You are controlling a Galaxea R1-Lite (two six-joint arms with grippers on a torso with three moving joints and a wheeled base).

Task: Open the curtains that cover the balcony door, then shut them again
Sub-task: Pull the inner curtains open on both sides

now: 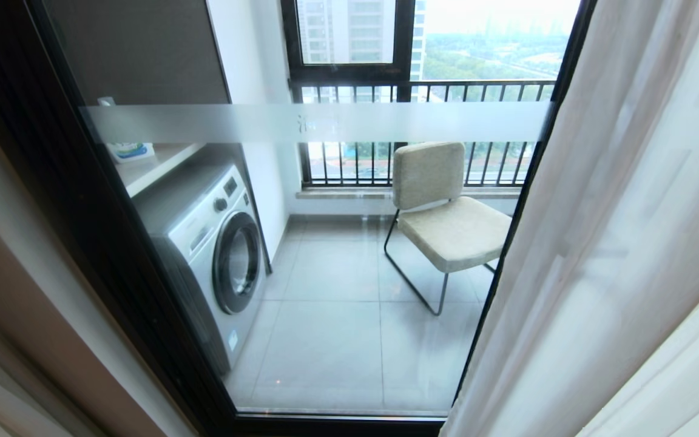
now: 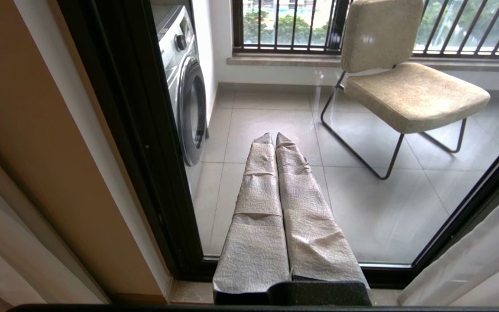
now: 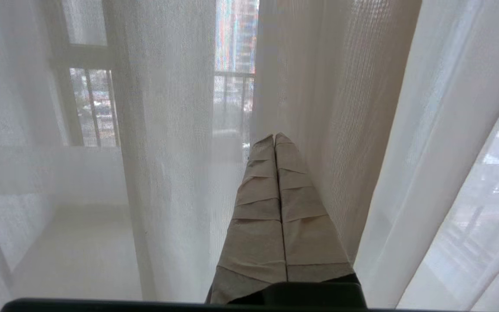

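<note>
The balcony door (image 1: 337, 291) is a glass panel in a thick black frame (image 1: 88, 200) with a frosted band (image 1: 325, 121) across it. It stands uncovered in the head view. The curtains (image 1: 604, 243), thin white sheers, hang bunched along the door's right side. Neither arm shows in the head view. My left gripper (image 2: 274, 135) is shut and empty, held low in front of the glass. My right gripper (image 3: 274, 136) is shut too, its tips in among the folds of the sheer curtains (image 3: 176, 130), with no fabric seen between the fingers.
Behind the glass stand a washing machine (image 1: 216, 243) on the left, a beige chair (image 1: 446, 212) on a thin metal frame, and a barred railing (image 1: 422, 91). A shelf (image 1: 149, 167) above the machine holds a bottle. A beige wall (image 1: 3, 273) borders the door's left side.
</note>
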